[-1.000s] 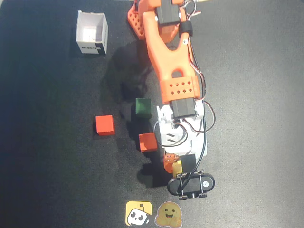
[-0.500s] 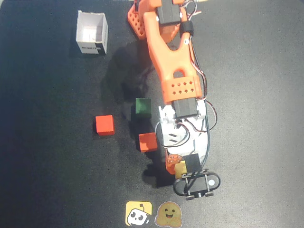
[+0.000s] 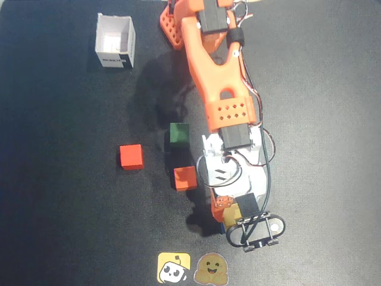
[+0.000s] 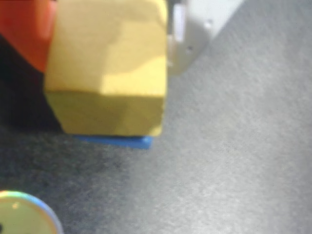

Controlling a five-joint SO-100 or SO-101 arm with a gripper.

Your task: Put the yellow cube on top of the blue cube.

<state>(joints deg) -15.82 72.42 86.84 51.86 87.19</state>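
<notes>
In the wrist view the yellow cube (image 4: 109, 68) fills the upper left, held between the orange finger (image 4: 27, 29) on its left and the pale finger (image 4: 187, 34) on its right. A thin strip of the blue cube (image 4: 117, 141) shows right under the yellow cube's lower edge, and the yellow cube covers the rest of it. In the overhead view my gripper (image 3: 229, 213) is near the table's front, shut on the yellow cube (image 3: 231, 213). The arm hides most of the cube, and a sliver of blue (image 3: 221, 227) shows beside it.
A green cube (image 3: 179, 133), a red cube (image 3: 131, 157) and an orange cube (image 3: 185, 177) lie left of the arm. A white open box (image 3: 115, 40) stands at the back left. A yellow face sticker (image 3: 173, 268) and a brown sticker (image 3: 209, 269) lie at the front edge.
</notes>
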